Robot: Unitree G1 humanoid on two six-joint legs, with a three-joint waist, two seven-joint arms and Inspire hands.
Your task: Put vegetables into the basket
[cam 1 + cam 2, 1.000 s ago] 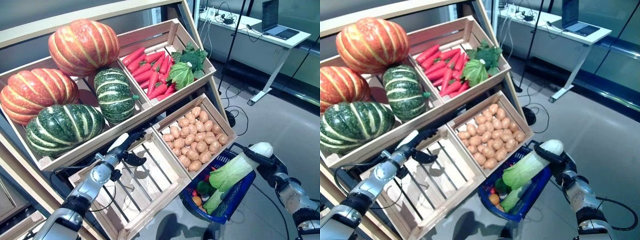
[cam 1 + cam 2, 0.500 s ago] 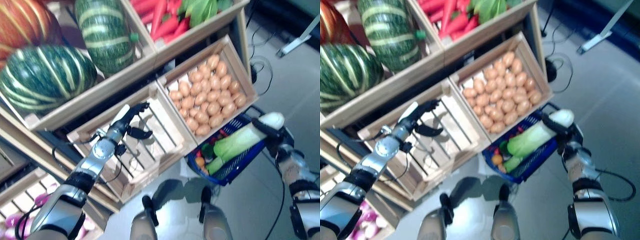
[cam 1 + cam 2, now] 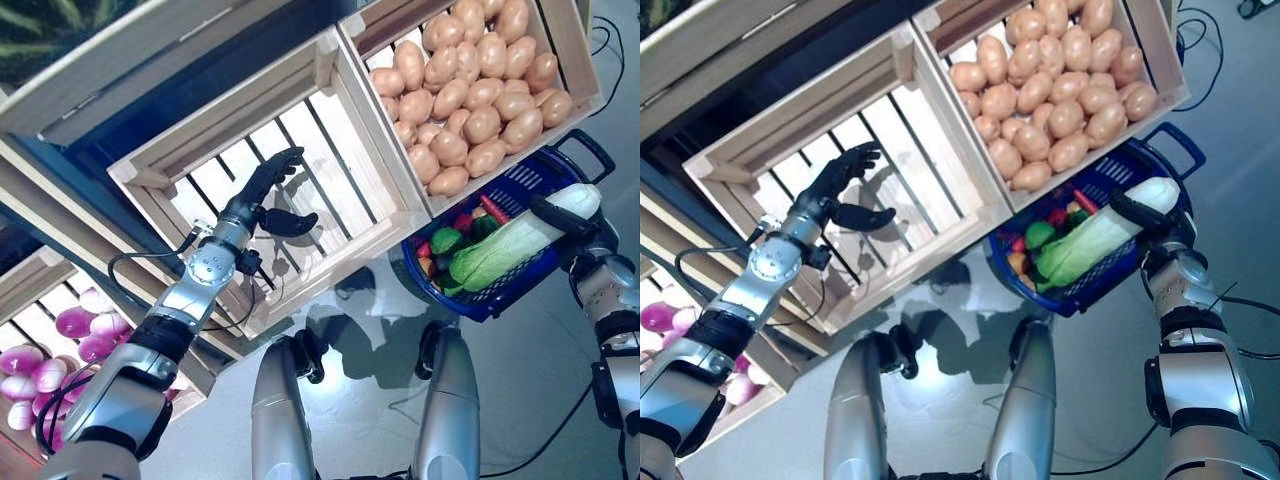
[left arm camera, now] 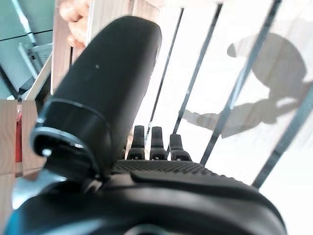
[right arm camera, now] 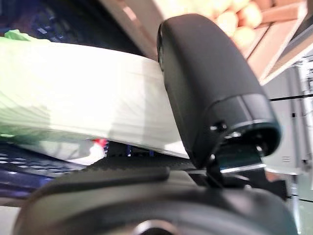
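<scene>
My right hand (image 3: 578, 228) is shut on the white stalk end of a long green-and-white cabbage (image 3: 510, 247) and holds it over the blue basket (image 3: 527, 292) on the floor. In the right wrist view the thumb (image 5: 210, 83) presses on the pale stalk (image 5: 73, 93). The basket holds a green vegetable (image 3: 446, 240), an orange one (image 3: 427, 266) and red ones (image 3: 492, 208). My left hand (image 3: 256, 197) is open, fingers straight, over the slats of the empty wooden crate (image 3: 330, 170); it holds nothing, as the left wrist view (image 4: 154, 142) shows.
A crate of potatoes (image 3: 470, 90) sits right above the basket on the stand. A lower shelf at the left holds purple round vegetables (image 3: 60, 330). Grey floor lies in front of the stand and right of the basket.
The camera has tilted down, so the whole scene has shifted up. My right hand still holds the cabbage over the basket. My left hand stays over the empty crate.
</scene>
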